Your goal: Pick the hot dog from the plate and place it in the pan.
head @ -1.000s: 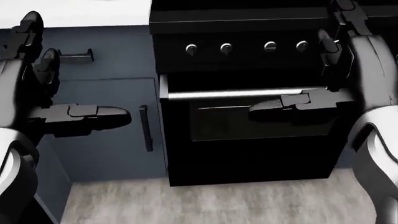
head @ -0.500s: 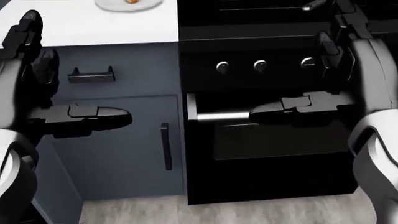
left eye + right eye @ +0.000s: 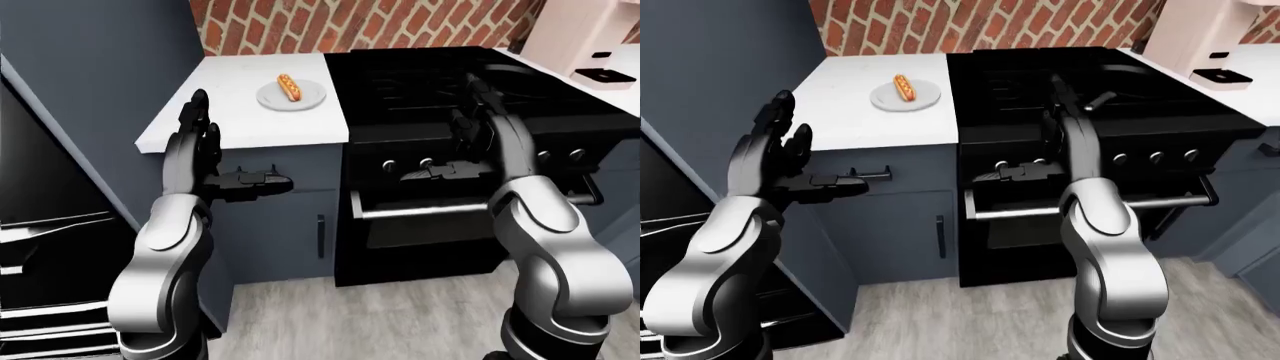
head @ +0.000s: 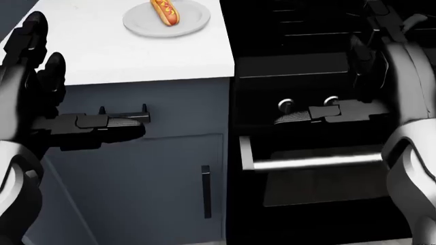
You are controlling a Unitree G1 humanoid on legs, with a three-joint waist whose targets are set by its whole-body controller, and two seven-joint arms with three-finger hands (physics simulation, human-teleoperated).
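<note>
The left hand (image 3: pixel 200 146), black-fingered on a grey metal arm, is raised below the white worktop's near edge with its fingers spread and nothing between them; its thumb points sideways across the dark blue-grey cabinet front (image 3: pixel 275 225). The right hand (image 3: pixel 480 139) mirrors it over the black stove (image 3: pixel 440 82), fingers likewise apart and empty, thumb held level near the row of silver knobs (image 4: pixel 286 104). Both hands hang clear of every surface, which reads as a neutral carrying pose while the body approaches, not a reach.

Beyond the left hand, the white worktop (image 4: pixel 102 51) carries the round pale plate (image 4: pixel 167 19) towards its far right part, close to the edge that meets the stove. The hot dog (image 4: pixel 164 11), a tan bun with a red sausage and a yellow stripe, lies across the plate's middle, untouched. Neither hand is near it.

On the stove top, in the right-eye view, a dark pan (image 3: pixel 1120 75) with a handle angled towards the near edge sits on a far burner; black on black, its rim is hard to trace. The plate stands just beside the stove, so the carry should be short once the hot dog is gripped. The left hand seems the nearer one for the pick.
</note>
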